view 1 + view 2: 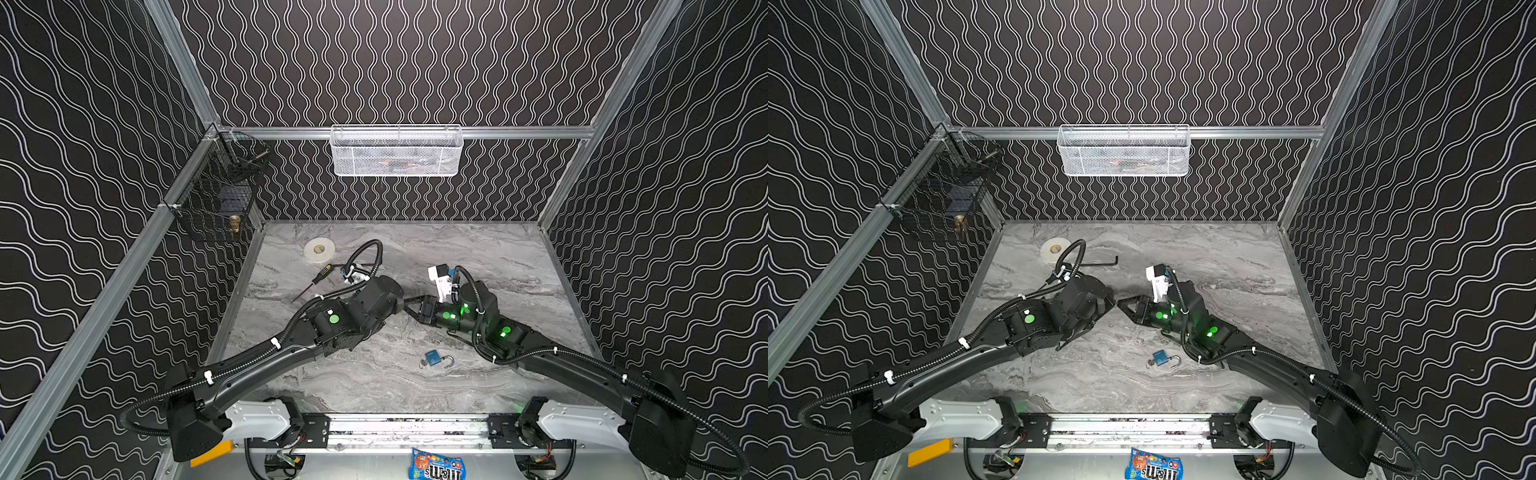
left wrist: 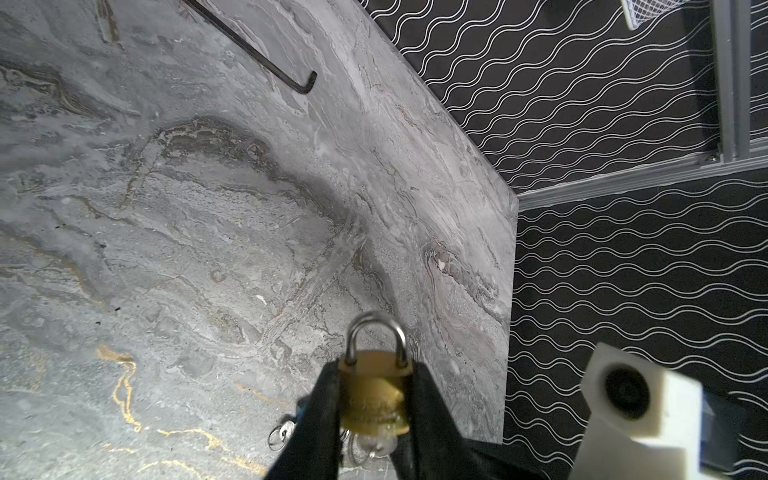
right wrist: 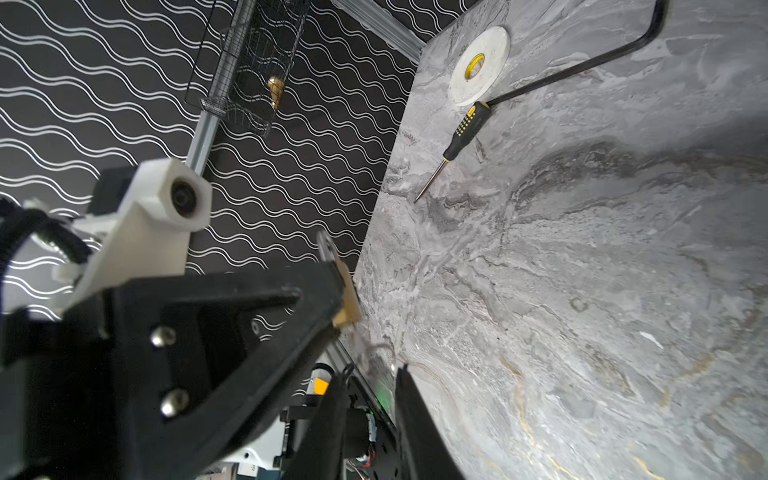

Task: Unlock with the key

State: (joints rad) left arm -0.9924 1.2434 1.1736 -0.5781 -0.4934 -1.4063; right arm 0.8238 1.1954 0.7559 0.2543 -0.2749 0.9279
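My left gripper (image 2: 374, 374) is shut on a brass padlock (image 2: 372, 399), gripping its body from both sides. The steel shackle (image 2: 376, 328) sits seated in the body. A blurred silvery key (image 2: 376, 446) sticks out of the padlock's underside. My right gripper (image 3: 374, 374) faces that end tip to tip with the left gripper; its fingers stand slightly apart with nothing between them. In the right wrist view the padlock (image 3: 347, 299) shows edge-on past the left fingers. In both top views the two grippers (image 1: 405, 305) (image 1: 1119, 303) meet mid-table, and the padlock is hidden there.
A blue padlock (image 1: 433, 358) with its shackle swung out lies on the marble table (image 1: 498, 266) near the front. A screwdriver (image 1: 316, 279), a tape roll (image 1: 319, 250) and an Allen key (image 1: 1100, 262) lie at back left. Wire baskets hang on the left wall (image 1: 216, 199) and back wall (image 1: 397, 151).
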